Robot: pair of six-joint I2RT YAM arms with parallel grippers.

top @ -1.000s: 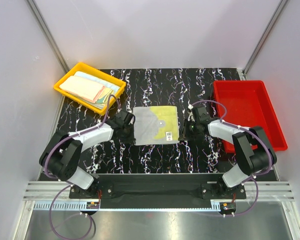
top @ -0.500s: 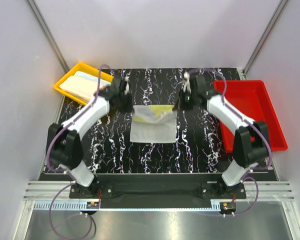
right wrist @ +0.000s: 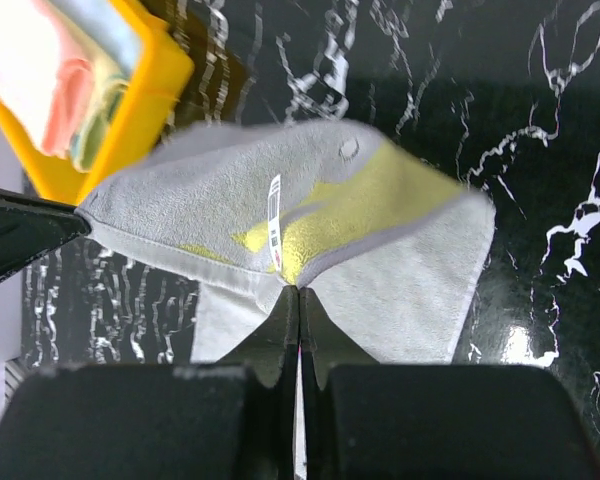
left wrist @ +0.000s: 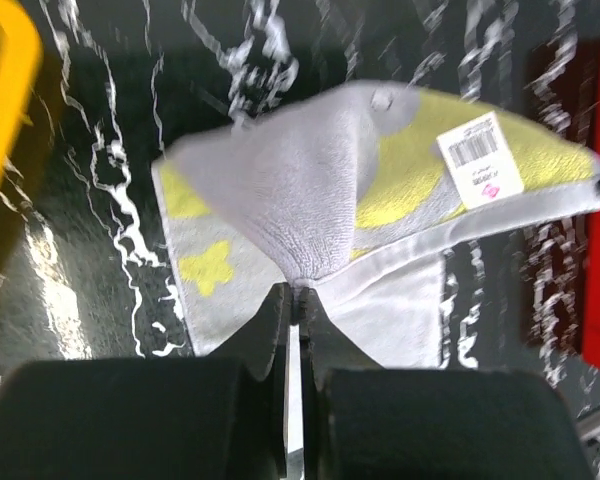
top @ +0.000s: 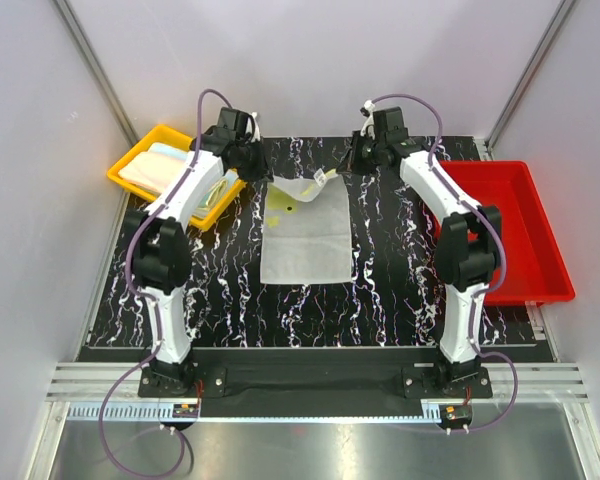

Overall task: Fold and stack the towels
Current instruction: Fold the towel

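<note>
A grey towel [top: 305, 240] with yellow patches lies lengthwise in the middle of the black marbled table, pale side up. Its far edge is lifted off the surface. My left gripper [top: 267, 175] is shut on the far left corner, and my right gripper [top: 348, 168] is shut on the far right corner. In the left wrist view the towel [left wrist: 310, 190] bunches into my left gripper [left wrist: 298, 292], and a barcode label [left wrist: 480, 160] shows. In the right wrist view the towel [right wrist: 380, 250] hangs from my right gripper [right wrist: 298, 290]. Other folded towels [top: 165, 165] lie in the yellow tray.
The yellow tray [top: 135, 150] stands at the far left, close beside my left arm, and its rim [right wrist: 130, 110] shows in the right wrist view. A red tray [top: 540, 250] sits at the right edge. Both arms stretch far across the table.
Both grippers have travelled from the towel's sides to the far edge of the table, carrying its edge. The towel is now drawn out longer with its pale side up.
</note>
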